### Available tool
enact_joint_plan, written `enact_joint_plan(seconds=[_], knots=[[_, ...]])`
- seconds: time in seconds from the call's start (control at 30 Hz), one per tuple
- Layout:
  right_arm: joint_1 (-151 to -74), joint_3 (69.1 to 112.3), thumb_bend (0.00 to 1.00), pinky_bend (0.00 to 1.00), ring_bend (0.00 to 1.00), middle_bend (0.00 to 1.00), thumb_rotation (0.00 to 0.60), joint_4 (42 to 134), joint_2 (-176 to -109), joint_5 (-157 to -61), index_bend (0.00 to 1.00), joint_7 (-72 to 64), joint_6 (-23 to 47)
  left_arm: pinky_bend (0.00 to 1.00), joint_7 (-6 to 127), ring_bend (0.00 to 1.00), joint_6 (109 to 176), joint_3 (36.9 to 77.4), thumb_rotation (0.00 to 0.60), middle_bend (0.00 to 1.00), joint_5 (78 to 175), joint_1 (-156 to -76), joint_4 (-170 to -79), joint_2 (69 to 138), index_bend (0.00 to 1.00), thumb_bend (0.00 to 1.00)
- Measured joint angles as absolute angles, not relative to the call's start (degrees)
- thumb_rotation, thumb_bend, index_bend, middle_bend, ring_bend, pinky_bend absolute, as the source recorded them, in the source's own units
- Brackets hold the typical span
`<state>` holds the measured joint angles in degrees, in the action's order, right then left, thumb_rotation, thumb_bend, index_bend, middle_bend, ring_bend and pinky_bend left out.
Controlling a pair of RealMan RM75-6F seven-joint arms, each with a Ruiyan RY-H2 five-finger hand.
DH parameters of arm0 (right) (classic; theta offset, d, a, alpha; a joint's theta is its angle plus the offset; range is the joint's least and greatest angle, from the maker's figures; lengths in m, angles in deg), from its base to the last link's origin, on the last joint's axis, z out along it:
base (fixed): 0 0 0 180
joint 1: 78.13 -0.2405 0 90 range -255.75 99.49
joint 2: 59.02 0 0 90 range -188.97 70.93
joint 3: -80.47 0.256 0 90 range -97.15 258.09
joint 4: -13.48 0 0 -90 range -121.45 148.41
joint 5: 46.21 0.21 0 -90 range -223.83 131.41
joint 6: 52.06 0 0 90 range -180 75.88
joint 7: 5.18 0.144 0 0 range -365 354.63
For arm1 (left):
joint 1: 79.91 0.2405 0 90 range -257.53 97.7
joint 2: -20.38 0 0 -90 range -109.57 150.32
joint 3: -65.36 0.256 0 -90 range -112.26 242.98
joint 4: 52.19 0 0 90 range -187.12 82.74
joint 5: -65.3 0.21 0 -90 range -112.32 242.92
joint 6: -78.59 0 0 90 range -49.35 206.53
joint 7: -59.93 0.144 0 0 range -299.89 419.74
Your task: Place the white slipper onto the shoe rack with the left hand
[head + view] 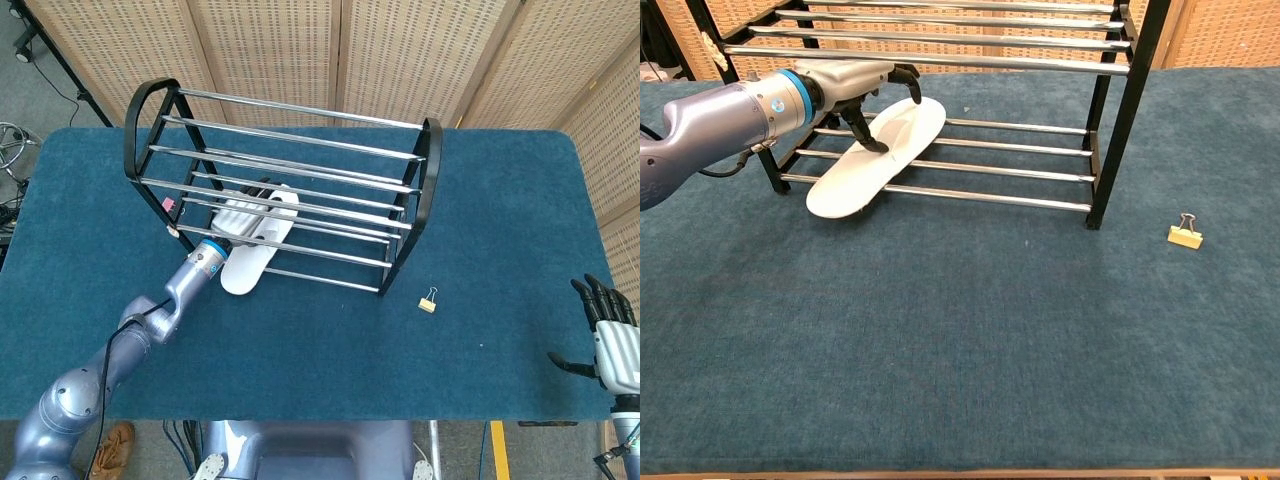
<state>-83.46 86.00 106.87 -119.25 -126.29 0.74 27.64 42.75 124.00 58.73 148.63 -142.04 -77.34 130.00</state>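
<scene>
no legible text, brand, number or sign in either view. a small pink tag [169, 205] and a pale tag [172, 231] hang on the shoe rack's [430, 180] left end frame, at about 9 o'clock from the white slipper [250, 255]; nothing on them can be read. the binder clip [428, 301], at about 4 o'clock from the rack, shows no print. the slipper's surface is plain.
</scene>
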Motion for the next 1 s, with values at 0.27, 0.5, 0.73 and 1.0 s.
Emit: enact_joint_plan(seconds=[0.27,0.5,0.73,1.0], knots=[[-83.01,85.79,0.00,0.00,0.00,0.00,0.600,107.30,-118.94,-127.04,0.00,1.19,28.58,0.24,46.37,0.02,124.31,58.24,0.600,0.06,147.55,-140.61,-84.38,126.45,0.23,0.15],[-82.83,85.47,0.00,0.00,0.00,0.00,0.600,107.80,-118.81,-128.07,0.00,1.09,29.22,0.24,51.38,0.02,124.68,57.86,0.600,0.06,146.41,-139.17,-92.05,123.12,0.23,0.15],[-82.15,85.23,0.00,0.00,0.00,0.00,0.600,108.32,-118.31,-129.09,0.00,1.61,30.71,0.24,57.23,0.03,124.94,57.15,0.600,0.06,144.21,-137.39,-100.75,119.78,0.23,0.15],[-81.71,85.00,0.00,0.00,0.00,0.00,0.600,108.54,-117.98,-129.89,0.00,2.03,31.60,0.24,60.61,0.03,126.27,57.27,0.600,0.06,143.33,-135.41,-108.14,117.27,0.23,0.15]])
